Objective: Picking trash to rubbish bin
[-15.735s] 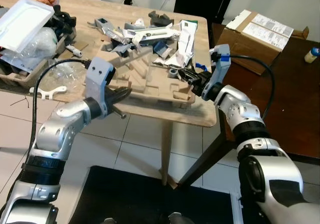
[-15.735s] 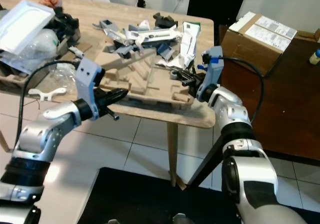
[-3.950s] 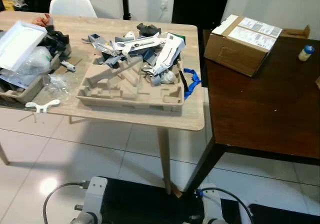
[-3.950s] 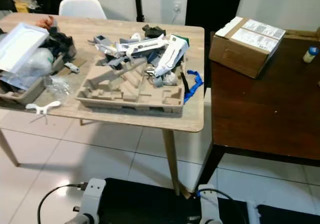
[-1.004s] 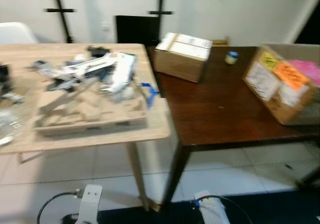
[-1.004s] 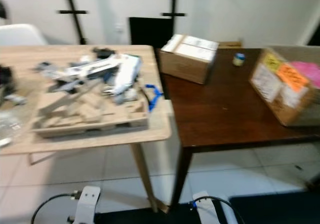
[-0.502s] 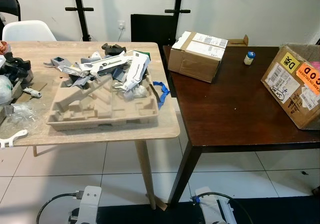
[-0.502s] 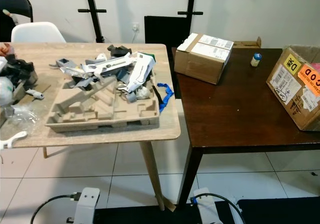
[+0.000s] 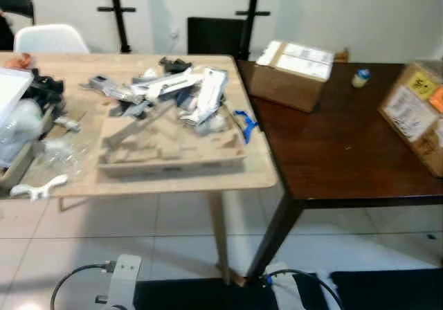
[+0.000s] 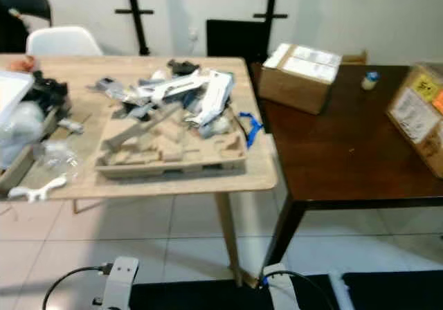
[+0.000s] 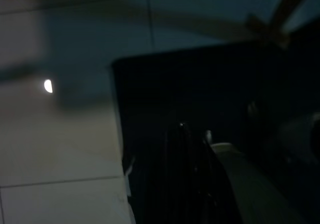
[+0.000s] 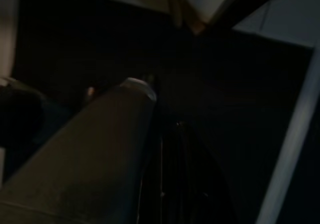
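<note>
Trash [image 9: 173, 88] of white and grey packaging lies heaped on a moulded cardboard tray [image 9: 173, 159] on the light wooden table [image 9: 263, 175]. A blue strip [image 9: 246, 124] hangs at the tray's right end. Both arms hang low below the table, with the left wrist housing [image 9: 123, 277] and the right cable [image 9: 304, 286] at the bottom of the picture. In the dark left wrist view my left gripper [image 11: 182, 129] points at a black mat with its fingers together. In the right wrist view my right gripper [image 12: 175, 126] looks the same, shut on nothing.
A dark brown table [image 9: 332, 151] adjoins on the right, bearing a cardboard box [image 9: 297, 64], a small bottle [image 9: 360, 78] and a labelled box [image 9: 415, 109]. Clear plastic, a white lid [image 9: 10, 88] and a white plastic piece [image 9: 38, 189] lie at the left. A white chair [image 9: 48, 39] stands behind. White tiled floor lies in front.
The whole picture has shifted right and is blurred, so the camera has turned left. Nothing on the tables has moved. Both arms still hang low.
</note>
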You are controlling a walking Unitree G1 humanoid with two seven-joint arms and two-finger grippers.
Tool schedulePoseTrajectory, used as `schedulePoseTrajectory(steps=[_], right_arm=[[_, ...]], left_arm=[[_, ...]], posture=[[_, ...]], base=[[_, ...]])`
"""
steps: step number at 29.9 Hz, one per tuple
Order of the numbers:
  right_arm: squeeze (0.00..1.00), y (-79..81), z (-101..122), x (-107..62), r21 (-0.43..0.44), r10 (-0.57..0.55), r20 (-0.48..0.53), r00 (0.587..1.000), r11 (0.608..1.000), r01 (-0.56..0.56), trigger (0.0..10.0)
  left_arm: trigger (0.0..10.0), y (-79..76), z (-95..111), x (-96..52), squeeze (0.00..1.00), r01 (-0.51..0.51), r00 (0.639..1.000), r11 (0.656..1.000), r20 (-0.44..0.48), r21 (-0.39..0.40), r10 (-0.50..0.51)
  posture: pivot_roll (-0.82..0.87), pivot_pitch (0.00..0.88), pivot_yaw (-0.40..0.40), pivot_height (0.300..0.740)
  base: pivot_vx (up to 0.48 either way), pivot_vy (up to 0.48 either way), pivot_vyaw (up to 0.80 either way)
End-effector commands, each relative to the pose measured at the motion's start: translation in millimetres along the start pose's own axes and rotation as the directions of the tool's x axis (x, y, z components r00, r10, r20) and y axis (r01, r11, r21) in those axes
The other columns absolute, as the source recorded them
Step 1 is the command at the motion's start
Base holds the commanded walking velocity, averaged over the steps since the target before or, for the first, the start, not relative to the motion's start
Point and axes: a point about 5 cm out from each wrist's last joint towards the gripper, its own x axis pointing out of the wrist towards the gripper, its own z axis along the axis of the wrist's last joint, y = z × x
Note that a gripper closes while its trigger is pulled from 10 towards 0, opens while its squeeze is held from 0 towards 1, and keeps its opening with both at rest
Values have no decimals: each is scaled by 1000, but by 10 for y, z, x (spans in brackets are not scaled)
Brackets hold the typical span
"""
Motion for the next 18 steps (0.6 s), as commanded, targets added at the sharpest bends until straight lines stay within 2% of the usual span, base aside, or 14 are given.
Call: schedulePoseTrajectory(steps=[1,12,14,18], right_arm=[[0,30,-17,2,18,6,-1,1000,1000,-6,10000],[0,47,-26,4,33,4,1,1000,999,-4,10000],[0,47,-33,2,34,3,0,1000,999,-3,10000],[0,48,-44,0,36,3,-3,1000,999,-2,10000]], left_arm=[[10000,22,-16,-9,0,6,1000,1000,-11,18,-5],[10000,43,54,4,0,-6,1000,999,10,41,5],[10000,53,73,3,0,-17,999,1000,28,26,16],[10000,62,87,6,0,-20,999,999,30,44,19]], posture=[[24,89,-35,740],[23,90,-21,740],[23,91,-21,740],[24,90,-21,740]], base=[[0,0,0],[0,-480,0],[0,0,0],[0,0,0]])
